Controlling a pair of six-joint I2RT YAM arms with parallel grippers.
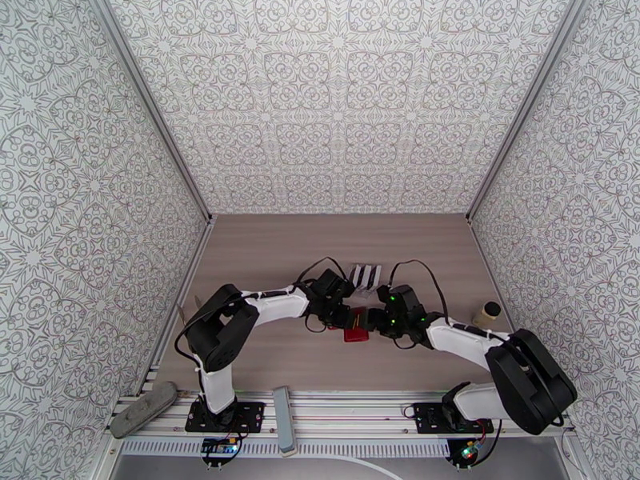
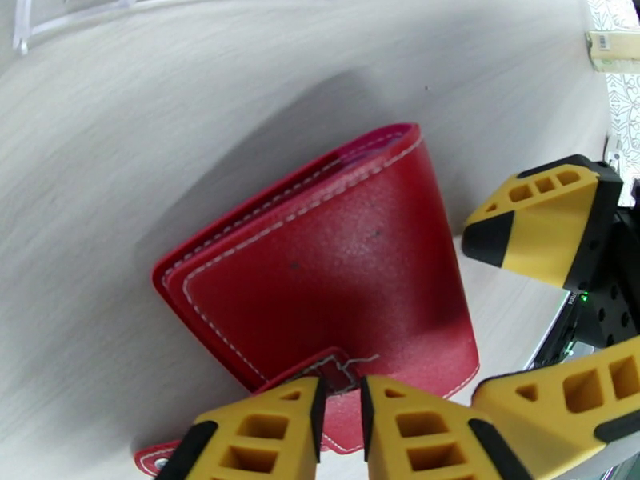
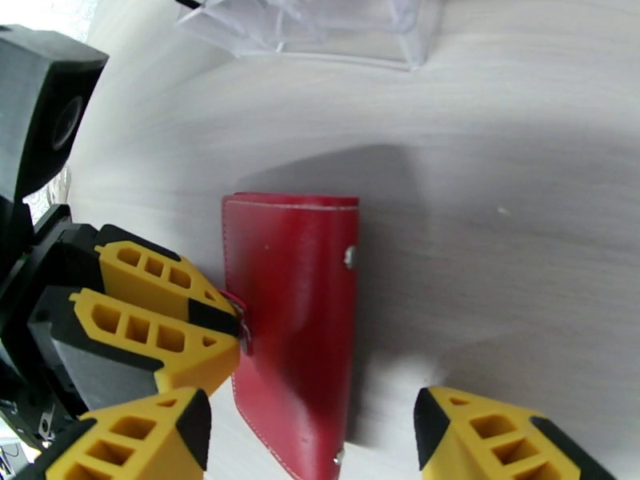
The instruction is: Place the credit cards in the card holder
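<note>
Two grippers meeting over folded red card holder [image 1: 356, 326] lying mid-way across the table [image 1: 264, 250], left gripper [image 2: 340, 391] clamped on its snap tab [image 2: 334, 370], right gripper [image 3: 312, 414] spread wide and empty, fingers [image 3: 480, 434] straddling it.

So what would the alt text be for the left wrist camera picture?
A closed red card holder lies on a pale wooden table. The yellow-fingered left gripper pinches its snap tab at the picture's bottom edge; the right gripper stands open at the right.
</note>
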